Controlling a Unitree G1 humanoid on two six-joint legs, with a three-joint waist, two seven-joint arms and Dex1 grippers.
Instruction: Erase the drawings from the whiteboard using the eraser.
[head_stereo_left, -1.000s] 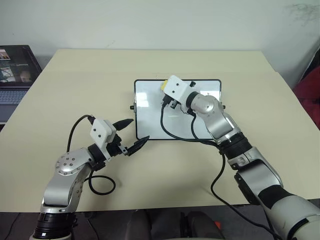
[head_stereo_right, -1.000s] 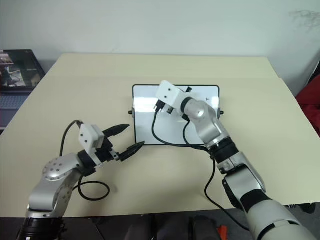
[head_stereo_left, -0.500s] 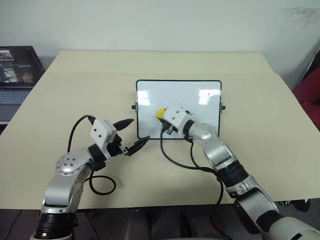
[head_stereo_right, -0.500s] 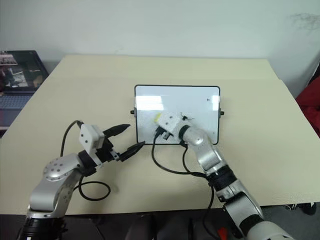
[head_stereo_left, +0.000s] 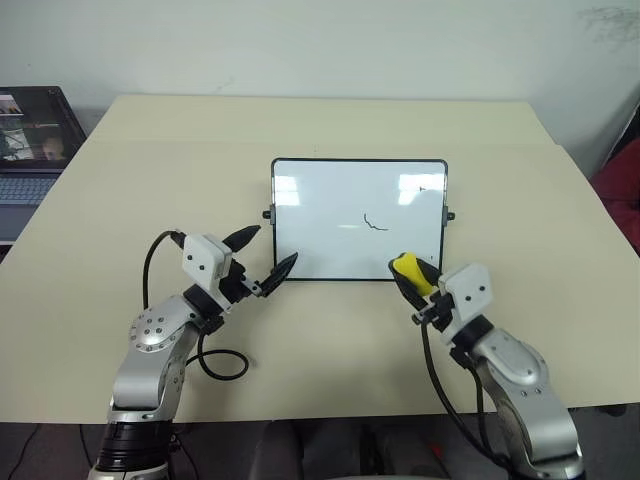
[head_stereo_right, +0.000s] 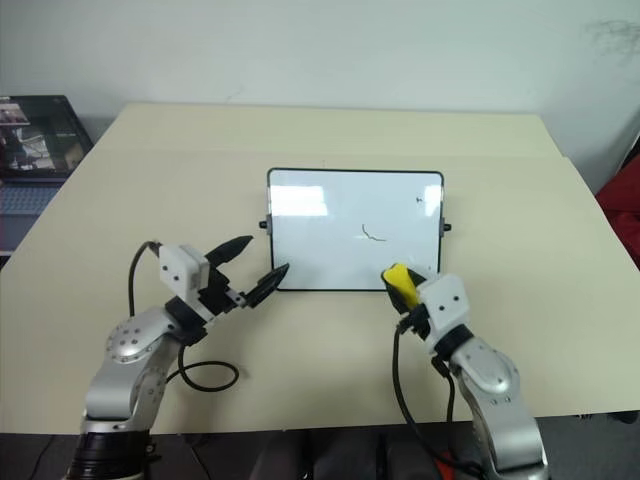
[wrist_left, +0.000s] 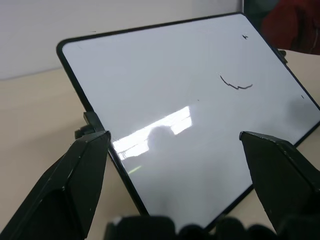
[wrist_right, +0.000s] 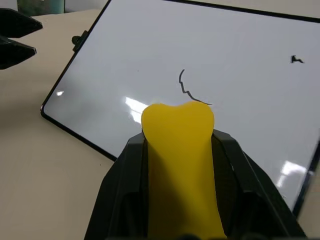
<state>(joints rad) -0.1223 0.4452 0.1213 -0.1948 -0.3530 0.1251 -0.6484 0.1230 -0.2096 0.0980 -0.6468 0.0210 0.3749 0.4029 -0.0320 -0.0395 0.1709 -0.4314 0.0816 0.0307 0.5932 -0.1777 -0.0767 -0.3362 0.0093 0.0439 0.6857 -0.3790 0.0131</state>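
Propped at a slant on a pale beige table (head_stereo_left: 150, 160), the small glossy whiteboard (head_stereo_left: 320, 225) with its thin black rounded frame sits near the table's middle, a small black knob on each short side. One thin black squiggle (head_stereo_left: 374, 222) marks the board close to its centre, and a tiny dark mark (wrist_right: 297, 59) sits near its far right corner. The right gripper (head_stereo_left: 412, 283) is clamped on the bright yellow oblong eraser (head_stereo_left: 408, 271), which pokes out past the black fingers at the board's near right corner — whether it touches the frame there cannot be told. The left gripper (head_stereo_left: 262, 258) has its two black fingers spread apart and holds nothing; it sits at the board's near left corner, one fingertip beside the left short edge and the other just at the near edge. Beyond the table stands a plain white wall (head_stereo_left: 320, 45). An open laptop (head_stereo_left: 30, 145) with a lit screen rests off the table's far left side — something red (head_stereo_left: 618, 180) shows at the right edge.
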